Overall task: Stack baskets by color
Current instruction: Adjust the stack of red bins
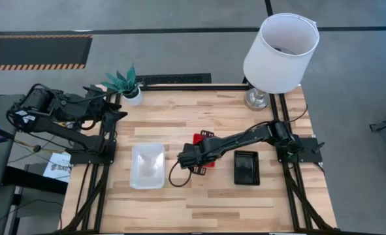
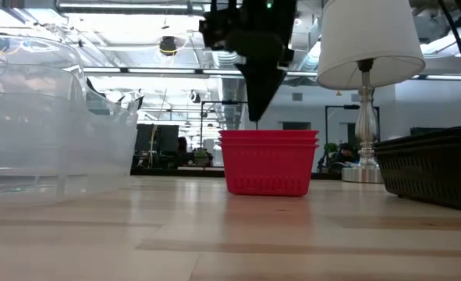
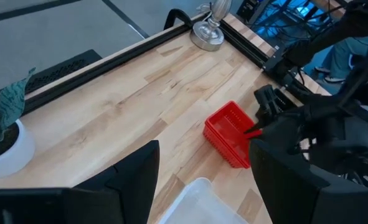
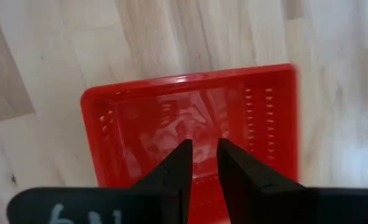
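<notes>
- Red mesh baskets [image 1: 201, 151] sit nested at the centre of your tabletop [image 1: 212, 199], partly hidden under the right arm.
- Your right gripper [image 4: 201, 155] hangs directly above the red stack, its fingers narrowed to a slim gap, gripping nothing.
- Clear baskets [image 1: 147, 165] lie at 9 o'clock from the red stack; black baskets [image 1: 246, 167] lie at 3 o'clock.
- Your left gripper [image 3: 202, 180] waits off the tabletop's 10 o'clock corner, fingers spread wide and empty.
- A lamp [image 1: 279, 52] stands at 1 o'clock and a potted plant [image 1: 128, 85] at 11.

bare board [image 1: 179, 124] behind red baskets [image 1: 199, 141], probably passable
</notes>
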`<state>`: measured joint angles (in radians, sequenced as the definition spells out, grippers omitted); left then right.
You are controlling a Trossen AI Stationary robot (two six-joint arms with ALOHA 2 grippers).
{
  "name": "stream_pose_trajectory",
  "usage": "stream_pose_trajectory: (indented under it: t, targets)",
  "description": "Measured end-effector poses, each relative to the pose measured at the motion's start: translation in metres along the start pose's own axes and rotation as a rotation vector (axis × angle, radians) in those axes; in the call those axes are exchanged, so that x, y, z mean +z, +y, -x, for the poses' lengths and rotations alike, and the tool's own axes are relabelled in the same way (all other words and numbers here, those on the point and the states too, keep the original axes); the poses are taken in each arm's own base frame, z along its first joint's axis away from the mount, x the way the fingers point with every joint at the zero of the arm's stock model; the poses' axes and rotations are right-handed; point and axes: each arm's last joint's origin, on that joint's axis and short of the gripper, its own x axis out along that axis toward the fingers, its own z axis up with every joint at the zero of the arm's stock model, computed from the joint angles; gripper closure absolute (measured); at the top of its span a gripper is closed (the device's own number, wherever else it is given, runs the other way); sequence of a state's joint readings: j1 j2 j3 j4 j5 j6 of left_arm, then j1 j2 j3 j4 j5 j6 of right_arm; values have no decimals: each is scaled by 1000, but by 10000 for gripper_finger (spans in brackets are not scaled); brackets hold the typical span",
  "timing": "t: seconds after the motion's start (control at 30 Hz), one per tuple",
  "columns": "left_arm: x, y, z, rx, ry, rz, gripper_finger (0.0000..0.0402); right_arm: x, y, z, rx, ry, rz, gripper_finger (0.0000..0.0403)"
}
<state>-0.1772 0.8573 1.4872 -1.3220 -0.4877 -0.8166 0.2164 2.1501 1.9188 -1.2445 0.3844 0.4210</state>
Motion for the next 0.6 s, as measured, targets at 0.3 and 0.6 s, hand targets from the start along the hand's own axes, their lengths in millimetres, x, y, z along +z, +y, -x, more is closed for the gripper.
stream_pose_trajectory:
  t: [0.3, 0.6]
  targets:
    - [0, 0, 0, -10, 11, 0, 168, -8, 16, -23, 106, 2, 1, 308]
    - [-1, -1, 0, -24, 26, 5, 168, -17, 44, -12, 212, -11, 39, 308]
